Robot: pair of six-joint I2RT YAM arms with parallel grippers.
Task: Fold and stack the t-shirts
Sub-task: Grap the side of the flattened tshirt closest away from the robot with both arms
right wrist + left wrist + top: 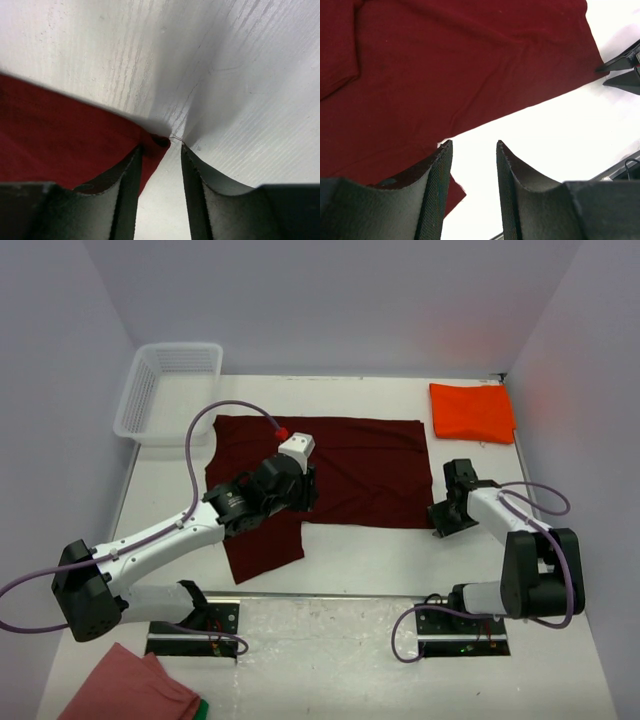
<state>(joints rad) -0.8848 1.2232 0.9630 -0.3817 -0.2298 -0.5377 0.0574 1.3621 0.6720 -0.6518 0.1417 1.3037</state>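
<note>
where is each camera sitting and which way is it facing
Top external: high behind the arm bases, looking down over the white table; both arms show, plus the dark maroon-red fabric t-shirt and folded bright orange-red t-shirt.
Left wrist: on the left arm, looking past the open left gripper at the maroon shirt's near edge.
Right wrist: on the right arm, looking down past the open right gripper at that shirt's corner.
Shared: all three see the maroon shirt.
</note>
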